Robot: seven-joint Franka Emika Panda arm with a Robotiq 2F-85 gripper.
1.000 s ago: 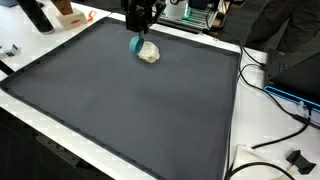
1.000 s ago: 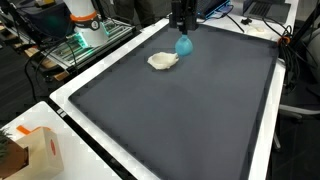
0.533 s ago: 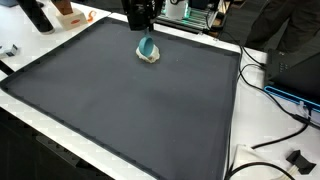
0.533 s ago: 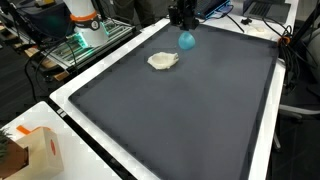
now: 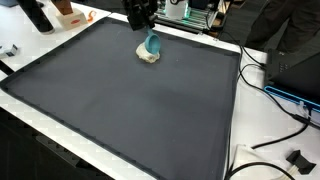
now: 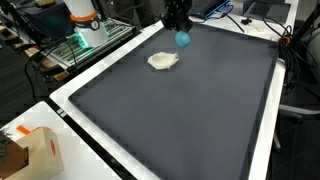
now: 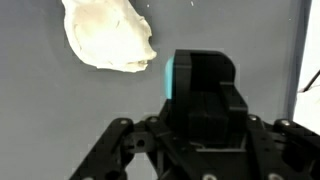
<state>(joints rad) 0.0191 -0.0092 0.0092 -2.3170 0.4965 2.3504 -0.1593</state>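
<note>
Wrist view, left to right: pale lump [image 7: 108, 35] lay flat on the dark mat [image 7: 60, 120]. Just right of it was a thin sliver of the teal object [image 7: 170, 78], then the black bulk of the gripper [image 7: 203, 80] filling the middle. The lump and the teal object looked close but apart, with a strip of mat between them.

In both exterior views the action sat near the far edge of the table [image 5: 236, 120]. A cardboard box [image 6: 38, 150] stood off the mat at the near left corner, well away from the rest. The pale lump [image 6: 163, 61] rested on the mat. To its right the gripper [image 6: 179, 24] hung above, with the teal object [image 6: 183, 39] dangling under it, clear of the mat. In an exterior view from across the table, the teal object [image 5: 152, 44] overlapped the lump [image 5: 148, 57] in line of sight, under the gripper [image 5: 145, 28].

Progress, my read: pickup was done, since the teal object was airborne and carried. It was not set down anywhere. The lump looked untouched.

Jaws: closed on the top of the teal object, judging by how it hung. The black body hid the fingertips in the wrist view, so I couldn't read the gap. Nothing else was in contact.
</note>
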